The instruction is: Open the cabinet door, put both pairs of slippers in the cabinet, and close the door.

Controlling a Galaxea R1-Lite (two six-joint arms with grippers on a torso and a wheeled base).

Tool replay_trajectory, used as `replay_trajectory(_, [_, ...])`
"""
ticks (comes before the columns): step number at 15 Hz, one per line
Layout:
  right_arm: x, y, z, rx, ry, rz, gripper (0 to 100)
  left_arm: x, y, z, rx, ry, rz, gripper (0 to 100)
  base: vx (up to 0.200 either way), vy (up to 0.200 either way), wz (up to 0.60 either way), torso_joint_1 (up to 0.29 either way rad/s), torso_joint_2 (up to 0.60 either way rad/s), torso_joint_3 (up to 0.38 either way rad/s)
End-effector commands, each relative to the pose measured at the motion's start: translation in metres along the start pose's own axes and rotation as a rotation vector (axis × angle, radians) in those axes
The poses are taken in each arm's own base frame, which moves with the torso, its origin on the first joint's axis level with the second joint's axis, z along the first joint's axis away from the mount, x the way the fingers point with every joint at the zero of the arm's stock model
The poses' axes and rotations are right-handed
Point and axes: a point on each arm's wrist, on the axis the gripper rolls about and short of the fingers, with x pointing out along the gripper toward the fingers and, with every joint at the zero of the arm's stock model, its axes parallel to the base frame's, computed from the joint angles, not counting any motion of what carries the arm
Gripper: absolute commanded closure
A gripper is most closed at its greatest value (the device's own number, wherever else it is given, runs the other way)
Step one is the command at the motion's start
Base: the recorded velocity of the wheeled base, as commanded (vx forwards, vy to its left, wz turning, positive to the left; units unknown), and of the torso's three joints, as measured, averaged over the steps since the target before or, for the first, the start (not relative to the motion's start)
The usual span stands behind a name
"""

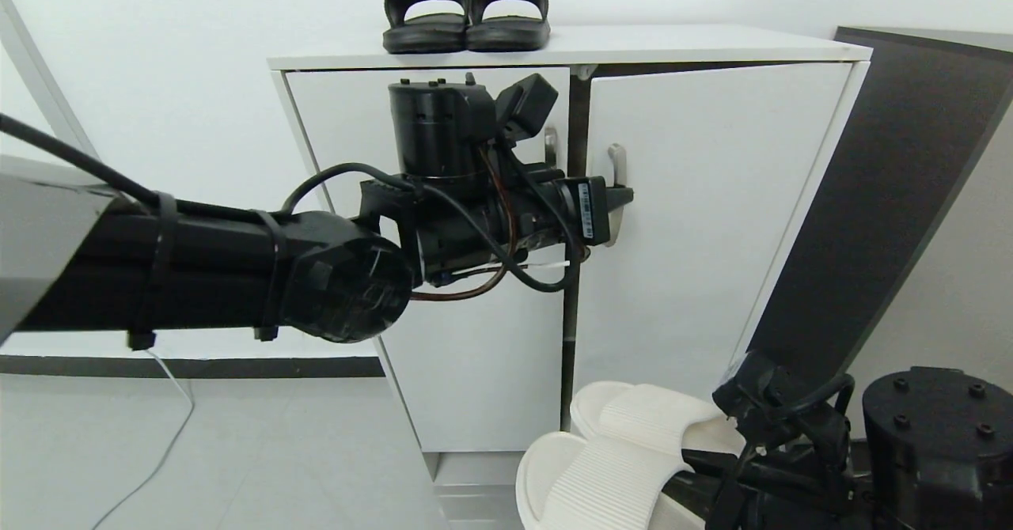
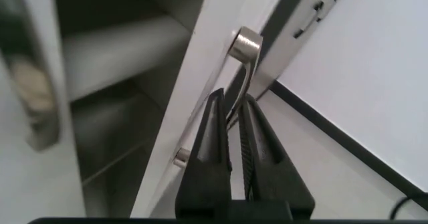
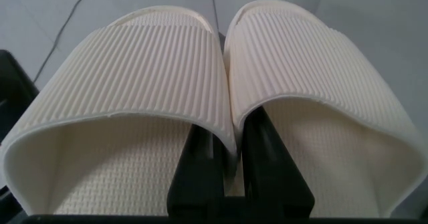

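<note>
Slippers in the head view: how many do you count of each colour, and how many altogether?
Black slippers, on the cabinet top: 2
Cream slippers, gripped by the right tool: 2
Total: 4

Setting: domestic-type indoor corner, entryway or hall style; real home or mock-up, cannot tell.
Evidence:
- white two-door cabinet (image 1: 712,237), centre to 1 o'clock, backed against plain white wall (image 1: 158,63)
- metal bar handle (image 1: 617,158) on each door
- shelves (image 2: 120,57) inside
- black slippers (image 1: 467,16) paired on cabinet top, 12 o'clock
- cream slippers (image 1: 617,451) low, 5 o'clock
- light grey tiled floor (image 1: 301,459), 7 o'clock
- dark skirting strip (image 1: 190,366) at wall base, 8 o'clock
- dark panel (image 1: 894,198), 3 o'clock
- thin white cable (image 1: 170,435) loose on floor, 7 o'clock
</note>
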Motion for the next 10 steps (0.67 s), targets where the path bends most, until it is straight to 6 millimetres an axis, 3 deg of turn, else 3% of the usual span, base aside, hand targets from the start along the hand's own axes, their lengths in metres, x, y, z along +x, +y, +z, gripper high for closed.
replay_trajectory(1, [-0.002,0.000,0.000,0.000,-0.004,0.004,100,-0.019,-0.014,0.004,0.004,-0.008,-0.021,100,0.000,0.000,0.00,0.000,0.00,0.000])
replay_trajectory(6, [0.000,0.000,-0.001,-0.001,0.004,0.003,100,-0.058,-0.036,0.006,0.017,-0.048,-0.050,100,0.000,0.000,0.00,0.000,0.00,0.000])
replay_trajectory(10, [0.000,0.002,-0.001,-0.003,0.004,0.009,100,-0.063,-0.023,0.011,-0.018,-0.068,0.001,100,0.000,0.000,0.00,0.000,0.00,0.000])
